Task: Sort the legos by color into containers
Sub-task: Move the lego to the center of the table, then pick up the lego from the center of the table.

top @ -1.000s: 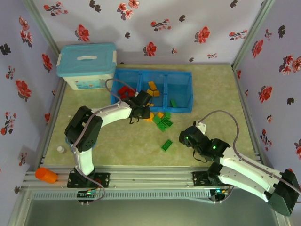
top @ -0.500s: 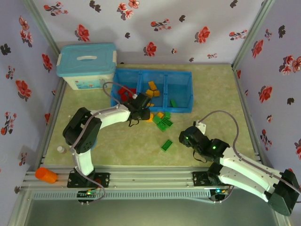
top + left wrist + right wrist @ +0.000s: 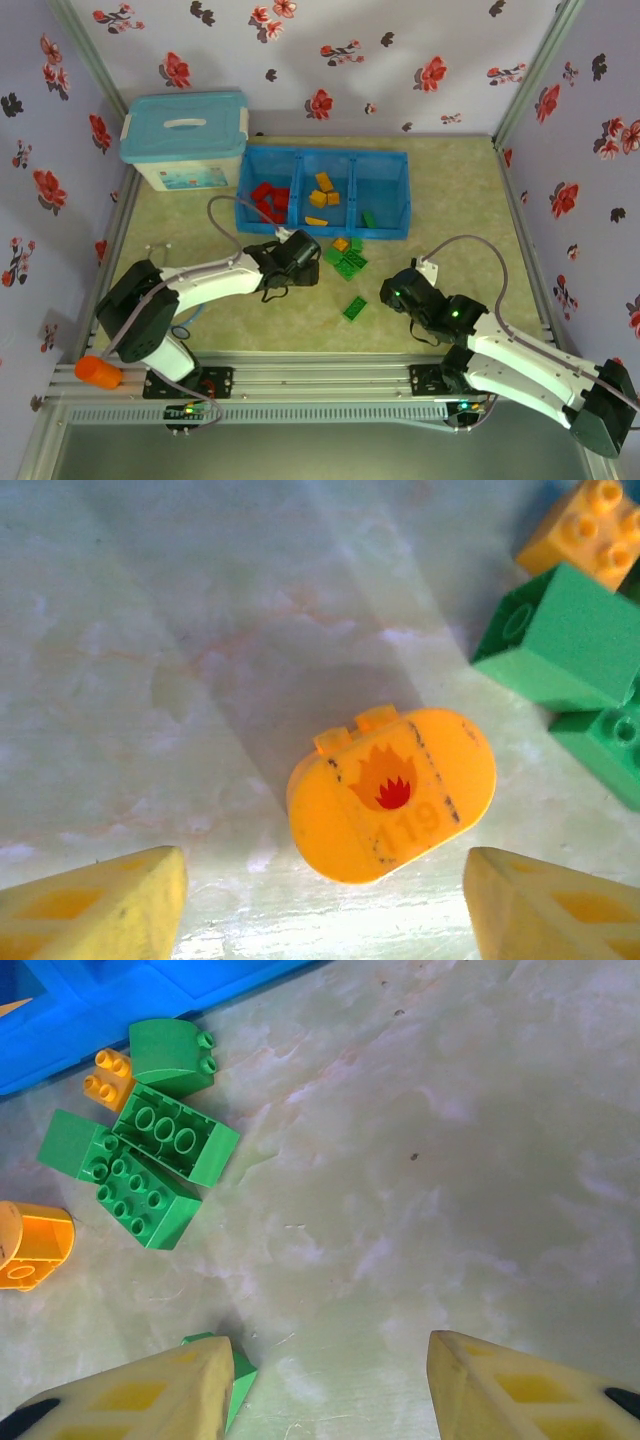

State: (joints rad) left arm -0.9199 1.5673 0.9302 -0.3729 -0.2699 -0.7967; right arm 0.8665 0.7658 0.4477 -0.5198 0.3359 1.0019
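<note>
The left gripper (image 3: 323,865) is released: its two yellow fingers (image 3: 95,905) stand wide apart and hold nothing. Just ahead of them, on the pale green marbled counter (image 3: 150,630), lies an orange rounded plastic brick with a red flame print (image 3: 392,792), and it touches neither finger. To the upper right of it, in the left wrist view, there are a green plastic block (image 3: 560,640) and a small orange studded brick (image 3: 590,530). The right gripper (image 3: 328,1345) is released too, with only counter between its fingers, and a green studded brick (image 3: 238,1375) lies partly under one finger. Farther ahead of it a group of green bricks (image 3: 165,1160) lies close together on the counter, near the edge of the bright blue plastic tray with three compartments (image 3: 325,153). In the top view the left compartment holds red bricks (image 3: 268,200), the middle one yellow-orange bricks (image 3: 325,190), the right one a single green brick (image 3: 368,218)
</note>
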